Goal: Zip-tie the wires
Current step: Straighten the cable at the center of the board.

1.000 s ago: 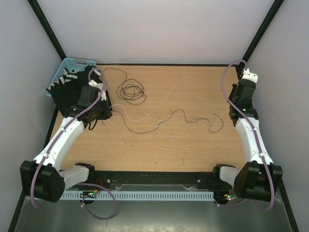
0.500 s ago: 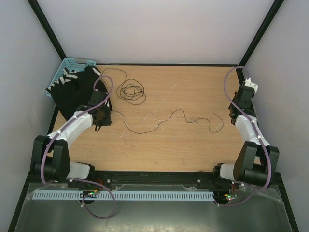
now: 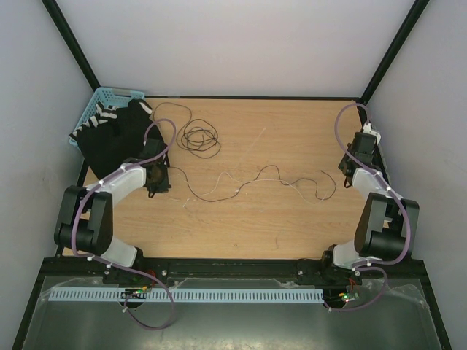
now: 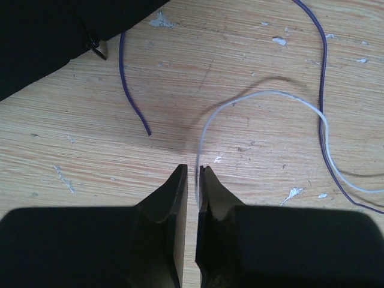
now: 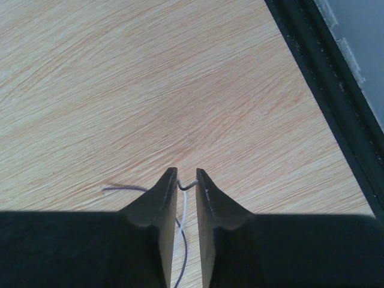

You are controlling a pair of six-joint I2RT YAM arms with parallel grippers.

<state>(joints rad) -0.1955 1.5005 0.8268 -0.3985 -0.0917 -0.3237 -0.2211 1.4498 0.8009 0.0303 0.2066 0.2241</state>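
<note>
**Both claws narrow at the two ends of the run, nothing bundled yet**

The wires [image 3: 271, 167] lie loose on the bench [image 3: 277, 226]; one long wavy run crosses the middle from left to right, and a small coil [image 3: 198, 137] sits apart toward the far left.

The left claw [image 4: 193, 173] is low over the wood with only a slit between its tips. The end of a pale strand [image 4: 264, 93] runs into that slit, but the gap looks wider than the strand, so I judge it not pinched.

The right claw [image 5: 186, 175] stands a little wider, and a hooked pale tip lies loosely between its tips, with a purple strand [image 5: 123, 188] just beside.

Each arm is at one end of the run, probably to draw the strands straight and together before tying. No zip tie is clearly in view, and the black cloth [image 3: 117, 135] by the blue basket [image 3: 102, 96] may hide one.
</note>
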